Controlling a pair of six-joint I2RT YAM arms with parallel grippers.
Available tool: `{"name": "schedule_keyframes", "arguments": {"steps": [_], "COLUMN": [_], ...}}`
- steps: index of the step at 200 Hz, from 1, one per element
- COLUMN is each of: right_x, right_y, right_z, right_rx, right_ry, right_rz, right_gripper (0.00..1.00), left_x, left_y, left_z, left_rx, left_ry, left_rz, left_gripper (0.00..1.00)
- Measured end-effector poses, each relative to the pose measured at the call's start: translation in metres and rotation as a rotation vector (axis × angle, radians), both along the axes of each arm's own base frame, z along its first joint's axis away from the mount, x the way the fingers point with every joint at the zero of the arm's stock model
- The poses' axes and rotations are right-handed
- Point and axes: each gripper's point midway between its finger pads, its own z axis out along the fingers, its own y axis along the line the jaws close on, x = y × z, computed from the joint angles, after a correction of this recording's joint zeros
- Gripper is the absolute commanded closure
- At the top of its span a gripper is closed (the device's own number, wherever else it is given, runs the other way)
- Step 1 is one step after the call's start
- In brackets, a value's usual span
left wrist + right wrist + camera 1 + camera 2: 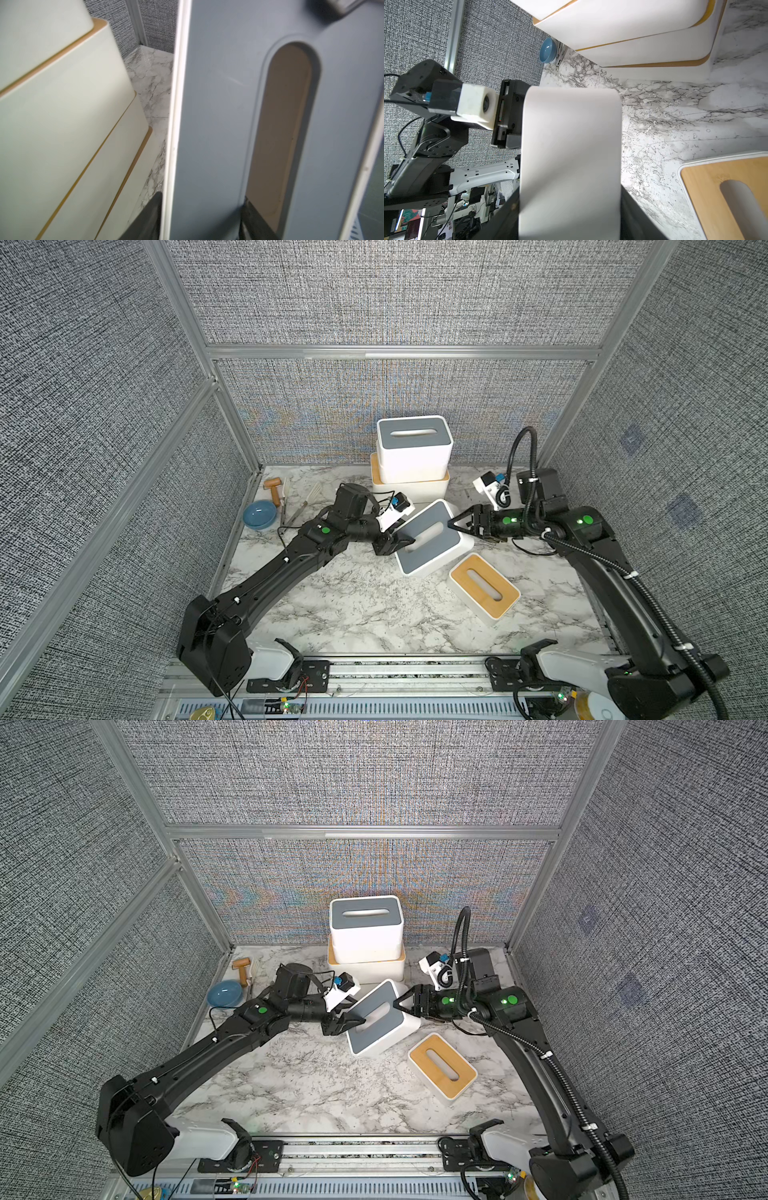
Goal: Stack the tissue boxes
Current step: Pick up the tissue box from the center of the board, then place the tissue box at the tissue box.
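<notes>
Reading your right gripper (451, 526): its jaws are closed across the height of the white rounded tissue box with the grey slotted lid (417, 558). One finger (504, 224) is on the lid side, the other on the base side. The box's white wall (571, 155) fills the whole gap between them.

Your left gripper (401, 542) is at the opposite end of that box. One finger (255, 220) sits in the oval slot and the other (149, 218) is outside the white rim, so they straddle a strip of lid. Can't tell if they're pinching it or just standing either side.

The held box is mid-table between the two grippers in both top views, lid up, at an angle to the table edges. It is lifted off the marble-pattern tabletop (353, 614).

The stack (411, 464) stands at the back wall, just behind the held box. It has a white box with a grey lid on top and tan-lidded white boxes under it. Three tan lid edges show in the left wrist view.

One more white box with a tan bamboo slotted lid (484, 593) lies flat on the tabletop. It is near the held box on your right arm's side, not touching it.

A round blue bowl (259, 514) and a wooden-handled tool (273, 485) are in the far left corner, well apart from the boxes.
</notes>
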Motion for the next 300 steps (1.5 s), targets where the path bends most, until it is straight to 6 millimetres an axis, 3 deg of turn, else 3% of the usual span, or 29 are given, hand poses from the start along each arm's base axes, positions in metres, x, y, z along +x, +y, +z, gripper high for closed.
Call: {"name": "schedule_keyframes", "arguments": {"steps": [4, 38, 74, 117, 167, 192, 213, 251, 300], "right_x": [0.000, 0.000, -0.004, 0.001, 0.032, 0.049, 0.073, 0.125, 0.154], "right_y": [0.000, -0.002, -0.005, -0.018, -0.030, -0.031, -0.036, -0.042, -0.036], "right_z": [0.000, 0.001, 0.017, 0.082, 0.181, 0.223, 0.243, 0.244, 0.234], "right_rx": [-0.001, -0.009, -0.002, 0.068, 0.311, 0.443, 0.530, 0.608, 0.655], "right_ry": [0.000, -0.008, -0.036, -0.179, -0.304, -0.336, -0.324, -0.226, -0.138], "right_rz": [-0.001, -0.011, -0.015, -0.067, -0.158, -0.167, -0.182, -0.226, -0.209], "right_gripper": [0.50, 0.51, 0.51, 0.51, 0.52, 0.52, 0.53, 0.53, 0.53], "left_x": [0.001, 0.002, -0.007, -0.020, -0.035, -0.029, -0.026, -0.024, -0.019], "left_y": [0.001, 0.009, 0.016, 0.051, 0.083, 0.088, 0.091, 0.090, 0.087], "left_z": [0.000, 0.020, 0.070, 0.146, 0.190, 0.190, 0.181, 0.170, 0.163], "left_rx": [0.000, -0.035, -0.152, -0.355, -0.515, -0.517, -0.504, -0.493, -0.471], "left_ry": [0.005, -0.015, -0.076, -0.236, -0.326, -0.328, -0.314, -0.287, -0.280], "left_rz": [0.011, 0.068, 0.097, 0.249, 0.349, 0.400, 0.429, 0.437, 0.437], "left_gripper": [0.01, 0.01, 0.01, 0.01, 0.00, 0.00, 0.00, 0.00, 0.01]}}
